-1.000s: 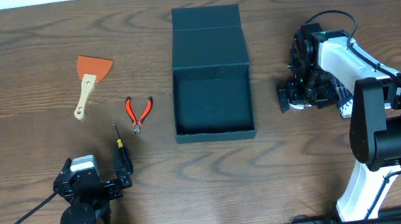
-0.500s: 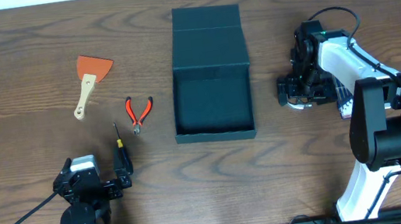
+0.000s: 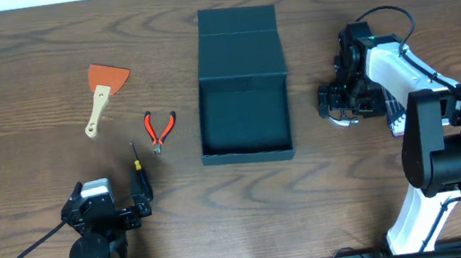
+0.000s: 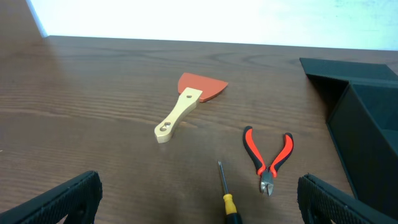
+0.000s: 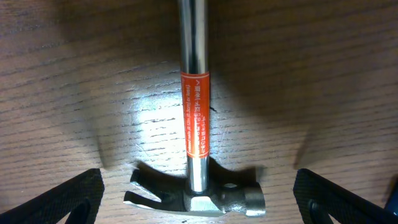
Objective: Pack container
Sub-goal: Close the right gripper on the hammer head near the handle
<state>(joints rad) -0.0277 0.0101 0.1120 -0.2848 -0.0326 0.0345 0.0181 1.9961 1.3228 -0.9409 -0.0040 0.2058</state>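
The container (image 3: 248, 155) is a dark box in the middle of the table, its flap lid (image 3: 239, 44) folded back and its inside bare. My right gripper (image 3: 338, 105) hovers right of it, low over a hammer (image 5: 194, 106) with a chrome shaft and an orange label. Its open fingers (image 5: 56, 199) straddle the hammer head (image 5: 217, 200) without touching it. My left gripper (image 4: 199, 186) sits open near the front left edge. A yellow-and-black screwdriver (image 4: 227, 202) lies on the table near its fingers (image 4: 348, 202), not gripped.
Left of the box lie red-handled cutters (image 3: 159, 129), the screwdriver (image 3: 135, 159), and an orange scraper with a wooden handle (image 3: 103, 92). The box's near wall (image 4: 367, 143) shows at the right of the left wrist view. The right arm's body (image 3: 445, 144) stands at the front right.
The right gripper has shifted slightly toward the far side over the hammer. The left arm and the tools have not moved.
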